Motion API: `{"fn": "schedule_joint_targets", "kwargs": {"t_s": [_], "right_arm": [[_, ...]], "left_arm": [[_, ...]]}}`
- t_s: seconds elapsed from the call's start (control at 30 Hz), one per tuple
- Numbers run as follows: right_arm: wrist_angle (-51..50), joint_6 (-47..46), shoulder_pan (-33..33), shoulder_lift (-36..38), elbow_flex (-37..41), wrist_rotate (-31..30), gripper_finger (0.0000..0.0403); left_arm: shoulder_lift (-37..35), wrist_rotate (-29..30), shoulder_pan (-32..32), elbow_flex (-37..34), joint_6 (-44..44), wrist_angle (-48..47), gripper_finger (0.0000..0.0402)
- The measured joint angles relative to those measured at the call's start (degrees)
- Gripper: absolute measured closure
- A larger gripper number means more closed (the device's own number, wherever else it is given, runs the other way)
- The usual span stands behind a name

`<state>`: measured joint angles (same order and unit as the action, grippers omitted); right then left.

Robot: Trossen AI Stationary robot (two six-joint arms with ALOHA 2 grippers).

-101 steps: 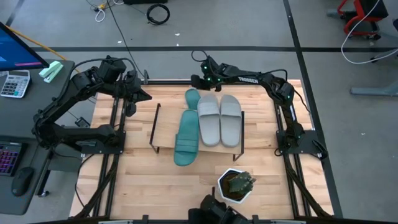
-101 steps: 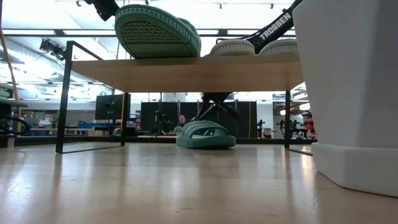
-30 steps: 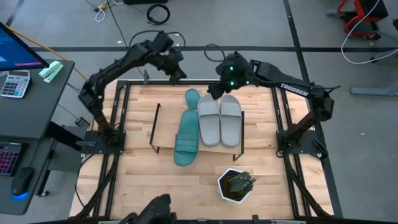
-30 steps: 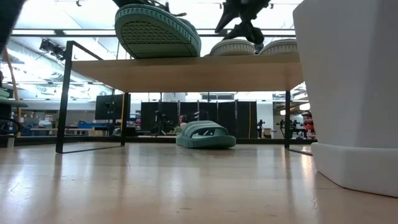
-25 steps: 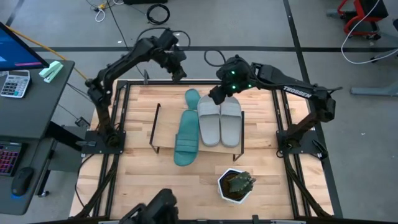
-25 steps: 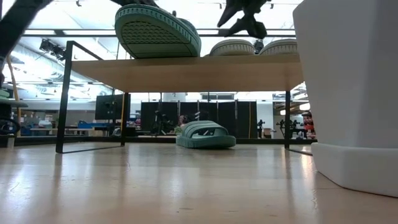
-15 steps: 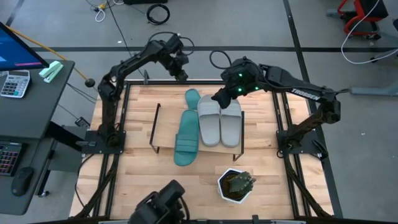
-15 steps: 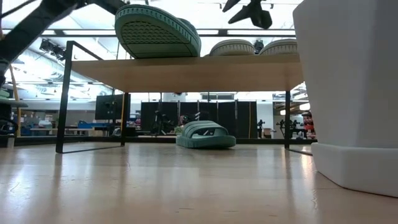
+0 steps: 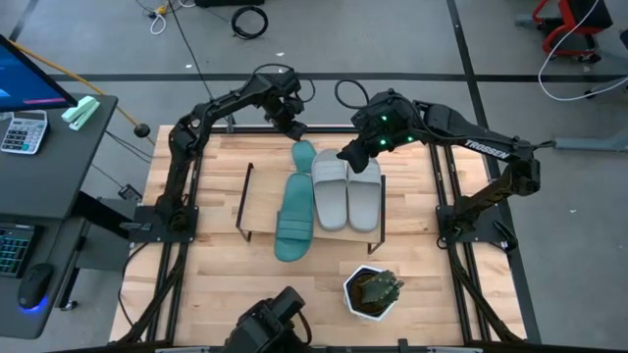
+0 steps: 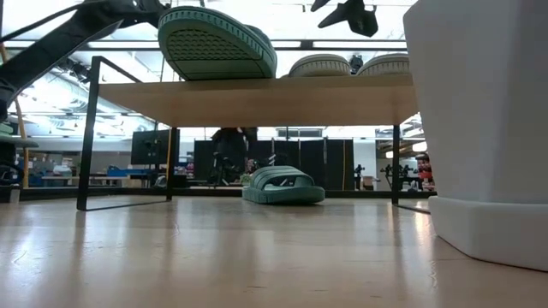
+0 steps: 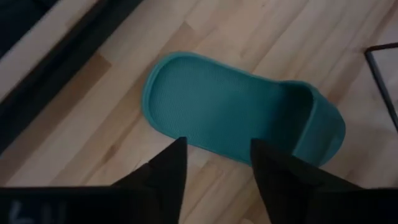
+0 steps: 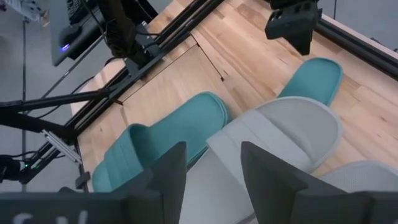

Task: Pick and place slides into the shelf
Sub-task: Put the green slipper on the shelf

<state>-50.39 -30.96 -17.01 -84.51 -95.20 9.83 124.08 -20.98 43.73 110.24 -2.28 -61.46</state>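
One teal slide (image 9: 304, 154) (image 11: 242, 118) lies sole-down on the table just beyond the shelf's (image 9: 263, 201) far edge. My left gripper (image 9: 290, 124) (image 11: 217, 163) hovers open above it, touching nothing. On the shelf lie another teal slide (image 9: 294, 216), overhanging the near edge, and two light grey slides (image 9: 331, 189) (image 9: 364, 191) side by side. My right gripper (image 9: 351, 155) (image 12: 214, 165) hangs open above the grey slides' far ends, clear of them in the low view (image 10: 347, 13).
A white hexagonal plant pot (image 9: 371, 292) stands near the table's front edge, right of centre, and fills the right of the low view (image 10: 479, 128). The shelf's black wire legs (image 9: 245, 196) stand at its left and right ends. Bare tabletop (image 9: 196, 275) lies at the near left.
My left gripper has swung toward the table's right, coming over the teal slide on the table at the far edge. My right gripper has drifted a little toward the near right over the grey slides and risen a lot. The slides have stayed still.
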Motion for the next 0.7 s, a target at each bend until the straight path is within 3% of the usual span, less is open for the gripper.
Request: {"fn": "schedule_joint_targets", "kwargs": {"t_s": [0.3, 0.7], "right_arm": [[0.0, -0.3, 1.7, 0.0, 0.0, 0.5, 0.0243], [0.1, -2.4, 4.5, 0.0, 0.0, 0.5, 0.0243]], "left_arm": [[1.1, 0.4, -0.2, 0.0, 2.8, -1.7, 0.016], [6.1, -0.3, 0.8, 0.0, 4.7, -0.9, 0.0166]]}}
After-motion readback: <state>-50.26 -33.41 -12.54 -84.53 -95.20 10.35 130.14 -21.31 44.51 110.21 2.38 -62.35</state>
